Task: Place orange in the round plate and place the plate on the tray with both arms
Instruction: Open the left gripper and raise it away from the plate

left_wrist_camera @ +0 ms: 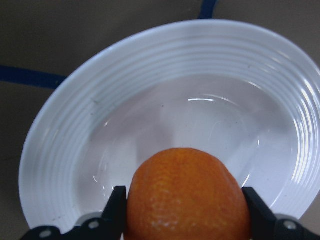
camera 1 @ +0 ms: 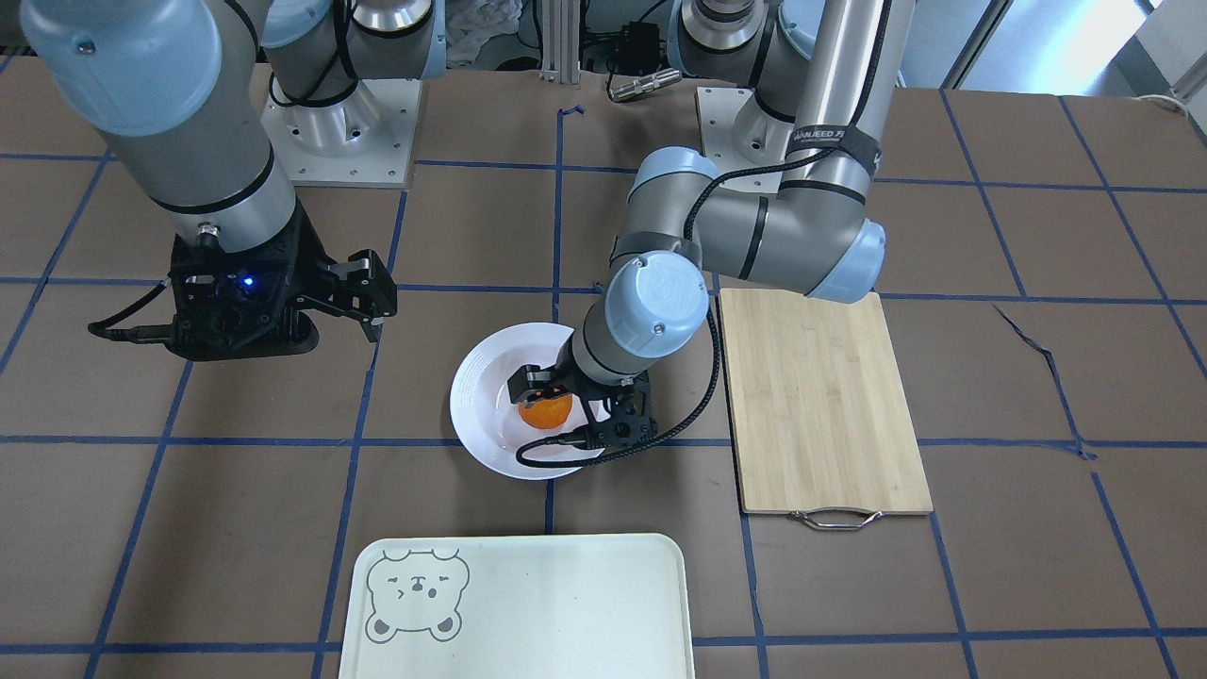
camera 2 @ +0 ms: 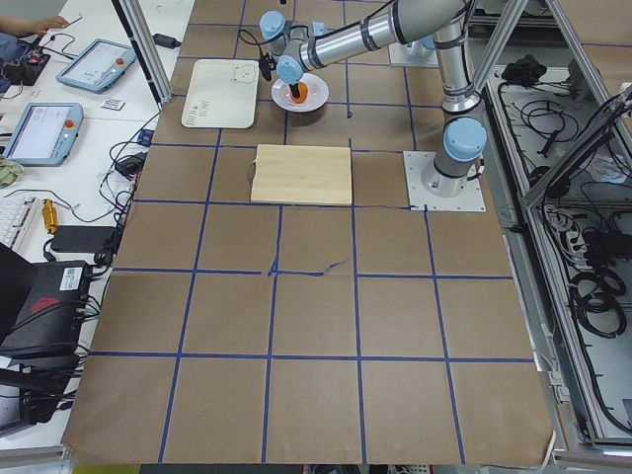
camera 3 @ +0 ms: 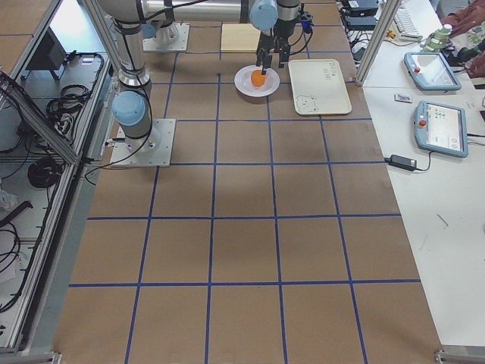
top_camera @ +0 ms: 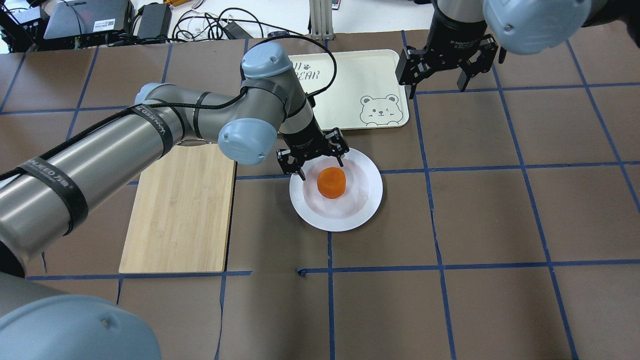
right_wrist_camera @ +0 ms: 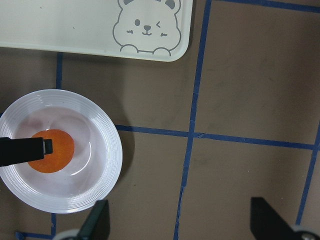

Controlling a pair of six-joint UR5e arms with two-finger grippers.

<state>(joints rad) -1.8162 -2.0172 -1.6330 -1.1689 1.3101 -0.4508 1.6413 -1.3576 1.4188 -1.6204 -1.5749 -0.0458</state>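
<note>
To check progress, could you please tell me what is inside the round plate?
An orange sits in the plate's sunken centre, flanked by the left end effector's fingers. The plate surface beneath the orange is covered, and the fingers are open, not gripping it.

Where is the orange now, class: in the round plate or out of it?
In. The orange is inside the rim of the round plate, over its sunken centre, the left hand open, not gripping it.
</note>
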